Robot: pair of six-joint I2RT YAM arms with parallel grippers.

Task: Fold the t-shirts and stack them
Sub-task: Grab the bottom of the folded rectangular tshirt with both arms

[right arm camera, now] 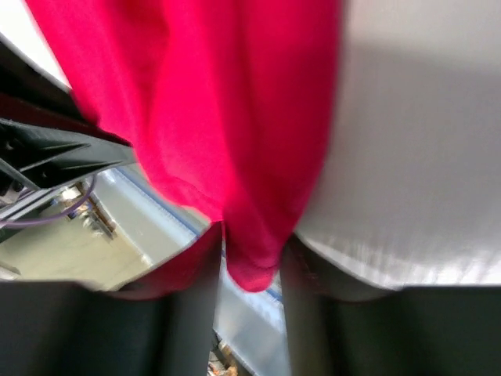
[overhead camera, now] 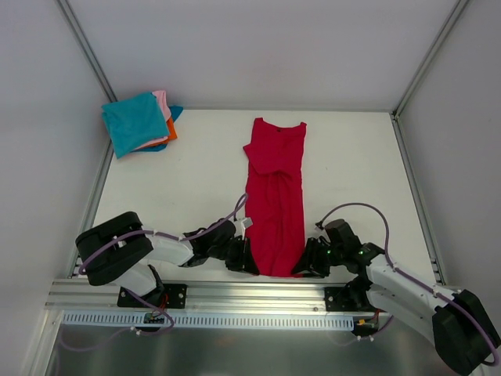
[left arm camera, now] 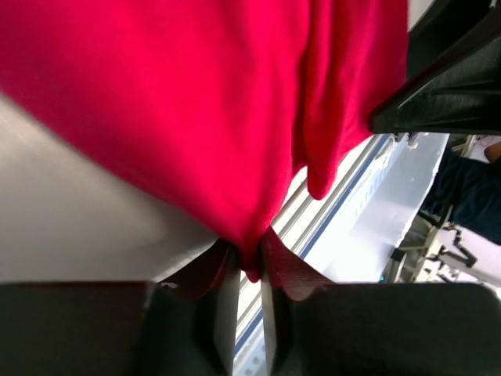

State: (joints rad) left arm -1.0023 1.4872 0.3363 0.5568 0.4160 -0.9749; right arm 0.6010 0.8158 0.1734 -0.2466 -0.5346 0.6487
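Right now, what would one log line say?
left gripper: shut on red t-shirt hem | right gripper: same | folded stack: far-left corner

A white table [overhead camera: 180,188] is seen with a red shirt [overhead camera: 275,196] laid lengthwise down its middle, folded narrow, collar at the far end. A stack of shirts [overhead camera: 141,123], teal on top, is placed at its far-left corner.

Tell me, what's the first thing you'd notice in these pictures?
The big bright red t-shirt jumps out, folded into a long strip down the middle of the white table. At its near end the left tool and the right tool each pinch a bottom corner. In the far left corner sits a small pile of folded shirts with a teal one on top.
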